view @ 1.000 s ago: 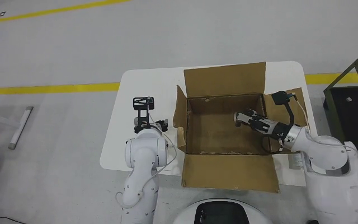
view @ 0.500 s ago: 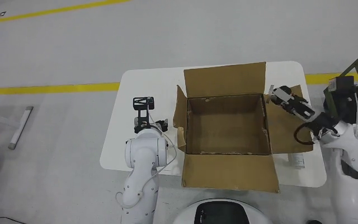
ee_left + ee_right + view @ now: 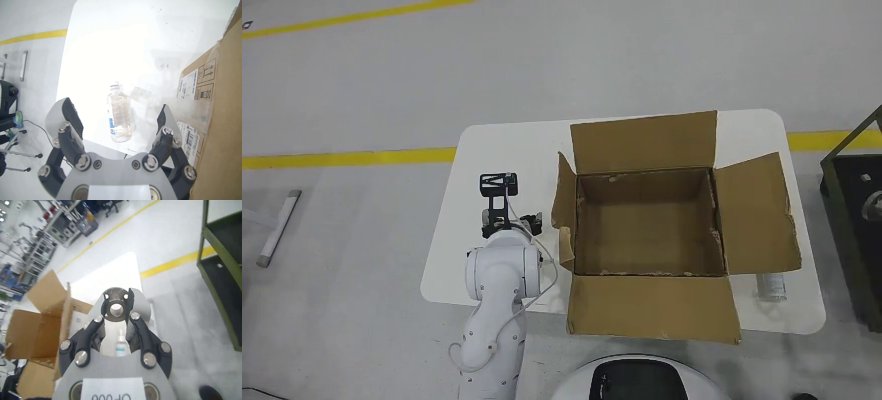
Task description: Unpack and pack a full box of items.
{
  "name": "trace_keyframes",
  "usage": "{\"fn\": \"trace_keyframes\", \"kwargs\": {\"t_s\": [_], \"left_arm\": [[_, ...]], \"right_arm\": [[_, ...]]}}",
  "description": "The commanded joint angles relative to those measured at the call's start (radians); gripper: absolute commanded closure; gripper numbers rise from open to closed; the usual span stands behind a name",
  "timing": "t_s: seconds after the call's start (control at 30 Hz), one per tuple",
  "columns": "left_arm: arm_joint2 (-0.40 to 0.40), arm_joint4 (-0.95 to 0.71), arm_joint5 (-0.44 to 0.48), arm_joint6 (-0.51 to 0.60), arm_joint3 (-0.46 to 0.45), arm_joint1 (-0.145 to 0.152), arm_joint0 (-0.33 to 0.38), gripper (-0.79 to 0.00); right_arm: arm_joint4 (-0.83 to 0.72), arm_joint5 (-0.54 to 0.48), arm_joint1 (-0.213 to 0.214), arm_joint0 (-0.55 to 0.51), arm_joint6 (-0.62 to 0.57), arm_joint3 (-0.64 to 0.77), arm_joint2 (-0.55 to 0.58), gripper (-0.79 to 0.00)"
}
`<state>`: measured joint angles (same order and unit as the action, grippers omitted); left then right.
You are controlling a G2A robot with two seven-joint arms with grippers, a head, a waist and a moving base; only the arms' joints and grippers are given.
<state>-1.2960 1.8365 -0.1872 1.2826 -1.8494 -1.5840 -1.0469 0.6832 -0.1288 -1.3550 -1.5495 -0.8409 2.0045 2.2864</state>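
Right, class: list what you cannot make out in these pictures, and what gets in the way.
Left wrist view: the clear thing beside the lying bottle, washed out by glare.
Right wrist view: the second bottle on the table, blurred and mostly hidden behind the right gripper and its metal flanged part.
Top view: that second bottle's label, too small to read.

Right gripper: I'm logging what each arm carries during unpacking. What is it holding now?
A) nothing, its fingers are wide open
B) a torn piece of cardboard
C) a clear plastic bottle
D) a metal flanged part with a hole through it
D: in the right wrist view the right gripper is shut on a metal flanged part, with one finger pressed against each side of its round body.
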Motion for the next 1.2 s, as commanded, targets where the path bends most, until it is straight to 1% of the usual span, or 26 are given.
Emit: {"fn": "trace_keyframes", "kwargs": {"t_s": [0.0,0.07,0.13,0.23,0.3,0.57,0.73,0.97,1.03,1.17], "left_arm": [[0.000,0.000,0.000,0.000,0.000,0.000,0.000,-0.785],[0.000,0.000,0.000,0.000,0.000,0.000,0.000,-0.785],[0.000,0.000,0.000,0.000,0.000,0.000,0.000,-0.785],[0.000,0.000,0.000,0.000,0.000,0.000,0.000,-0.785],[0.000,0.000,0.000,0.000,0.000,0.000,0.000,-0.785],[0.000,0.000,0.000,0.000,0.000,0.000,0.000,-0.785],[0.000,0.000,0.000,0.000,0.000,0.000,0.000,-0.785],[0.000,0.000,0.000,0.000,0.000,0.000,0.000,-0.785],[0.000,0.000,0.000,0.000,0.000,0.000,0.000,-0.785],[0.000,0.000,0.000,0.000,0.000,0.000,0.000,-0.785]], "right_arm": [[0.103,0.010,0.000,-0.022,0.010,-0.011,-0.049,0.000],[0.179,0.018,0.000,-0.042,0.019,-0.027,-0.107,0.000],[0.289,0.035,0.002,-0.057,0.013,-0.025,-0.167,0.000],[0.400,0.040,0.004,-0.069,0.017,-0.035,-0.246,0.000],[0.444,0.038,0.005,-0.077,0.016,-0.046,-0.281,0.000],[0.531,0.050,0.014,-0.085,-0.010,-0.076,-0.321,0.000],[0.550,0.025,0.020,-0.087,-0.049,-0.093,-0.338,0.000],[0.546,0.017,0.026,-0.084,-0.061,-0.105,-0.356,-0.003],[0.545,0.015,0.028,-0.081,-0.064,-0.108,-0.363,-0.092],[0.549,0.013,0.031,-0.077,-0.064,-0.125,-0.371,-0.151]]}}
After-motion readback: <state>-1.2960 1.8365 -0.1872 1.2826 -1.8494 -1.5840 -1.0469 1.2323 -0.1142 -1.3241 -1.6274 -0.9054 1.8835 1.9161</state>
